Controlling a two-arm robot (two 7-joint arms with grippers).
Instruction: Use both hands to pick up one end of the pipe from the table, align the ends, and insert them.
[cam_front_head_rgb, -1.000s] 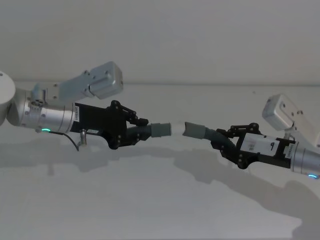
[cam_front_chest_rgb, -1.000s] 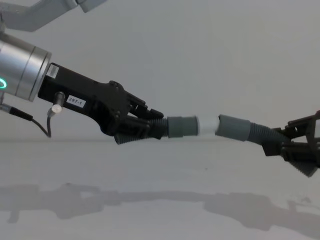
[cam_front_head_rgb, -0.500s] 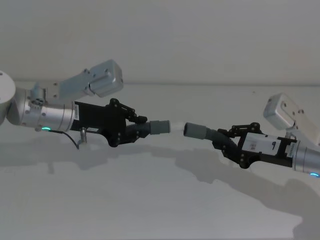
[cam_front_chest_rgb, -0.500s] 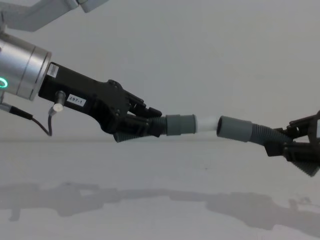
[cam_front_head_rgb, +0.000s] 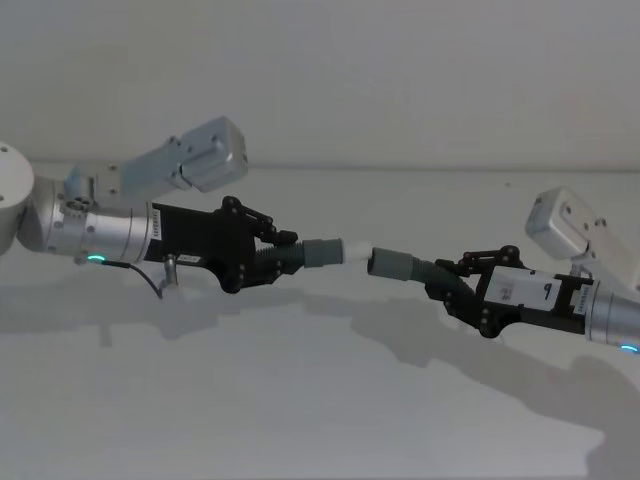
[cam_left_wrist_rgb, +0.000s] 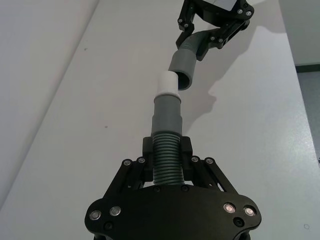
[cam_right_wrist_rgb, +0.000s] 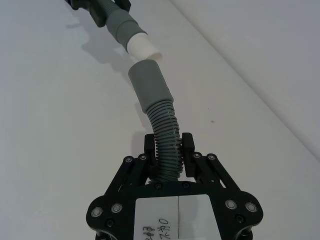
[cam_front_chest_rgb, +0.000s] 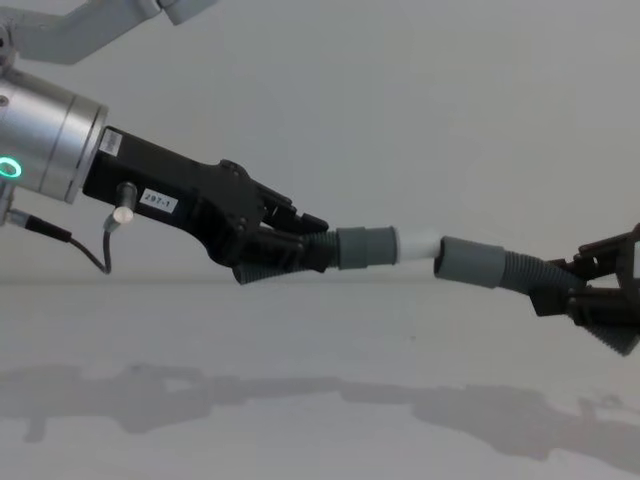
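Observation:
Both pipe pieces hang in the air above the white table (cam_front_head_rgb: 300, 400). My left gripper (cam_front_head_rgb: 272, 256) is shut on the ribbed part of one piece (cam_left_wrist_rgb: 166, 157), whose grey cuff (cam_front_chest_rgb: 366, 247) ends in a narrower white tip (cam_front_chest_rgb: 416, 245). My right gripper (cam_front_head_rgb: 446, 282) is shut on the ribbed part of the other piece (cam_right_wrist_rgb: 166, 135), whose grey cuff (cam_front_chest_rgb: 472, 261) faces the white tip. The tip reaches the rim of that cuff's mouth. In the left wrist view the white tip (cam_left_wrist_rgb: 167, 83) sits slightly off to one side of the cuff (cam_left_wrist_rgb: 183, 67), and the two pieces meet at an angle.
Shadows of both arms fall on the table below the pipe. A plain pale wall (cam_front_head_rgb: 400, 80) rises behind the table's far edge.
The white tip is still at the right piece's cuff. The left gripper has moved its piece toward the right one.

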